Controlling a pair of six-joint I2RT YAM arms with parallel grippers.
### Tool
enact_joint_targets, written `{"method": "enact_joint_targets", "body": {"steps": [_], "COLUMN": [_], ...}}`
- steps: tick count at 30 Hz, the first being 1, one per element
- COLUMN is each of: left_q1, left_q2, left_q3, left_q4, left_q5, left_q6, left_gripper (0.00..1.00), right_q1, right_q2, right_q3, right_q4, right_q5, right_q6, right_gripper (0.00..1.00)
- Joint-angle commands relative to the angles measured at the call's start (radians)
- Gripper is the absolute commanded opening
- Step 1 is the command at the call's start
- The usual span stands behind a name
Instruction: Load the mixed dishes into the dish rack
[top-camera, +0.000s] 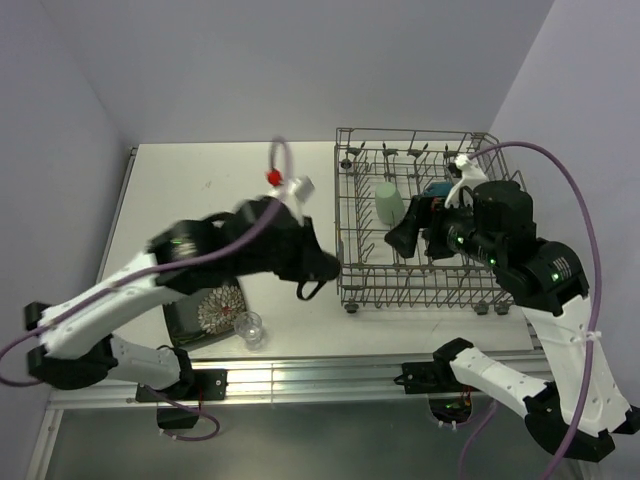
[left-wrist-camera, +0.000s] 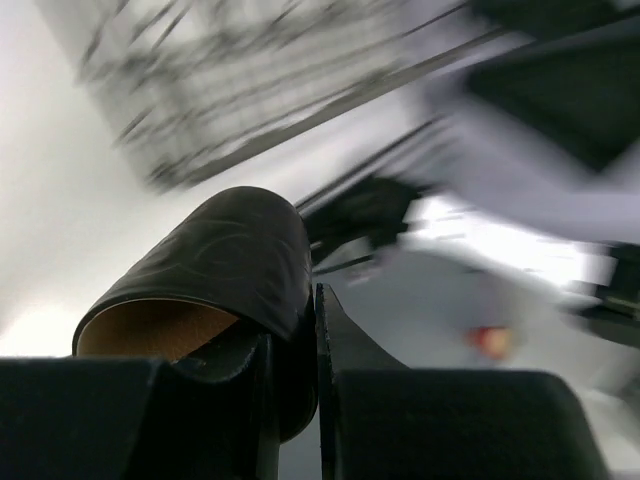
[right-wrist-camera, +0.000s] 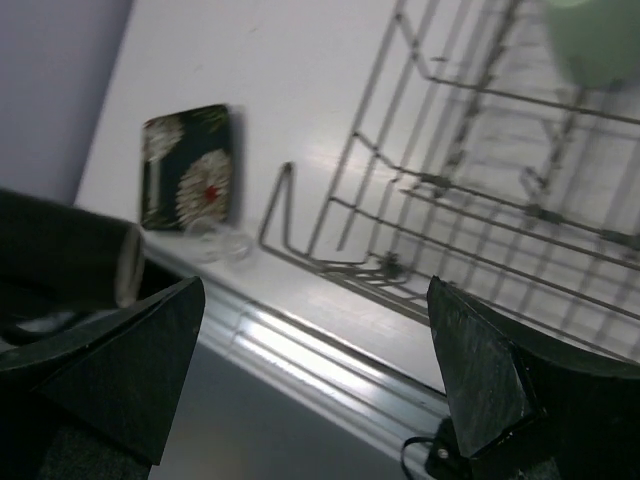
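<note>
L wrist view: rack (left-wrist-camera: 230, 90) blurred, dark object held in L gripper (left-wrist-camera: 295, 335). Plate (top-camera: 218, 308) partly under L arm (top-camera: 200, 250). Cup (right-wrist-camera: 595, 40) cut off, R wrist view.

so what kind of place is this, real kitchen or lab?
Likely a lab test cell, not a kitchen: plain walls around a white table, a loose wheeled dish rack standing on it, two robot arms bolted at its near edge.
</note>
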Motion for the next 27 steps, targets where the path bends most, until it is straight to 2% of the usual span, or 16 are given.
{"method": "enact_joint_targets", "body": {"steps": [1, 4, 5, 8, 9, 11, 12, 13, 19, 27], "left_q1": [0.05, 0.106, 0.136, 0.188, 0.198, 0.218, 0.224, 0.229, 0.253, 0.279], "left_q2": [-0.107, -0.179, -0.214, -0.263, -0.269, -0.276, -0.277, -0.285, -0.285, -0.308], "left_q3": [0.093, 0.027, -0.032, -0.155, -0.177, -0.217, -0.229, -0.244, -0.338, -0.383], "left_q4": [0.136, 0.357, 0.473, 0.627, 0.699, 0.741, 0.791, 0.824, 1.099, 1.178], "left_q5": [0.14, 0.251, 0.277, 0.364, 0.383, 0.413, 0.421, 0.438, 0.504, 0.558], "left_q6": [0.07, 0.03, 0.013, -0.069, -0.085, -0.114, -0.123, -0.146, -0.269, -0.307], "left_gripper": [0.0, 0.0, 0.0, 0.0, 0.0, 0.0, 0.0, 0.0, 0.0, 0.0], "right_q1": [0.002, 0.002, 0.002, 0.004, 0.002, 0.002, 0.002, 0.002, 0.002, 0.002], "right_q2": [0.029, 0.029, 0.02, -0.02, -0.035, -0.078, -0.091, -0.097, -0.091, -0.1], "right_q3": [0.018, 0.018, 0.0, -0.078, -0.109, -0.198, -0.227, -0.265, -0.287, -0.255], "right_q4": [0.108, 0.228, 0.27, 0.488, 0.634, 0.788, 0.927, 0.976, 1.013, 0.885], "right_q5": [-0.33, -0.504, -0.603, -0.752, -0.781, -0.831, -0.842, -0.851, -0.845, -0.761], "right_q6": [0.026, 0.09, 0.119, 0.315, 0.368, 0.522, 0.573, 0.61, 0.633, 0.571], "right_gripper": [1.0, 1.0, 0.99, 0.97, 0.95, 0.95, 0.94, 0.94, 0.94, 0.93]}}
